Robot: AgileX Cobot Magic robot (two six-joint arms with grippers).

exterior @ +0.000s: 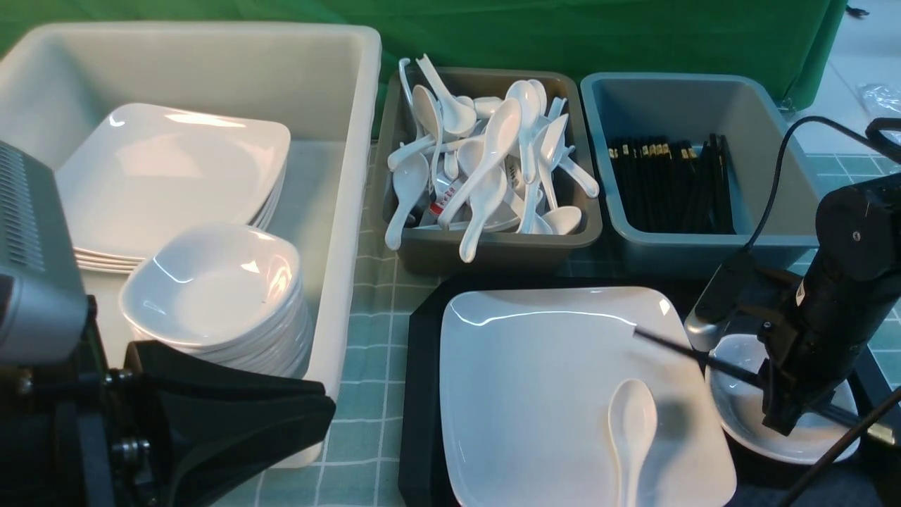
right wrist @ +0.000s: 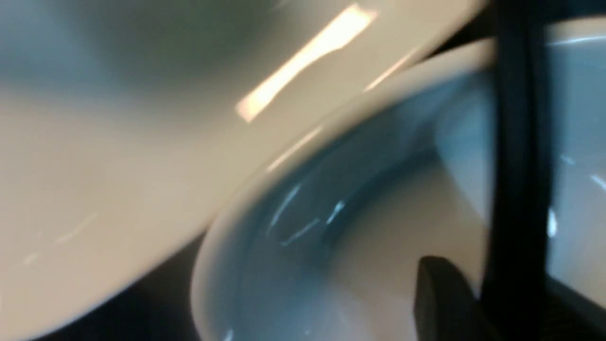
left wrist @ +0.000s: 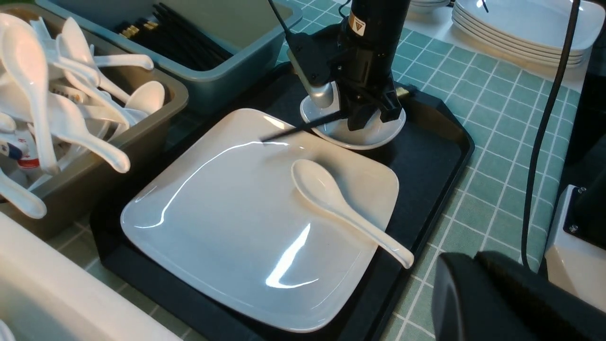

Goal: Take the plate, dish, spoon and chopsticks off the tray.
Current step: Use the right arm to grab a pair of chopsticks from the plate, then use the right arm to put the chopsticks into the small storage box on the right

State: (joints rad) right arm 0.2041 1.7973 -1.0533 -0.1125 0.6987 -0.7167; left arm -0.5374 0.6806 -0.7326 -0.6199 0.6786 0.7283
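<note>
The black tray (exterior: pixel 419 394) holds the large white plate (exterior: pixel 542 394), with the white spoon (exterior: pixel 631 429) lying on its near right part. The small white dish (exterior: pixel 739 405) sits on the tray right of the plate. The black chopsticks (exterior: pixel 669 345) lie slanted from the plate's corner across the dish. My right gripper (exterior: pixel 781 421) is down inside the dish, closing on the chopsticks (right wrist: pixel 516 166); one finger (right wrist: pixel 440 298) presses against them. In the left wrist view it stands at the dish (left wrist: pixel 364 137). My left gripper (exterior: pixel 327 412) is shut and empty, left of the tray.
A big white tub (exterior: pixel 345 91) at the left holds stacked plates and dishes. A brown-grey tub (exterior: pixel 493 246) full of spoons and a blue-grey tub (exterior: pixel 704 246) of chopsticks stand behind the tray. A green checked cloth (exterior: pixel 373 338) covers the table.
</note>
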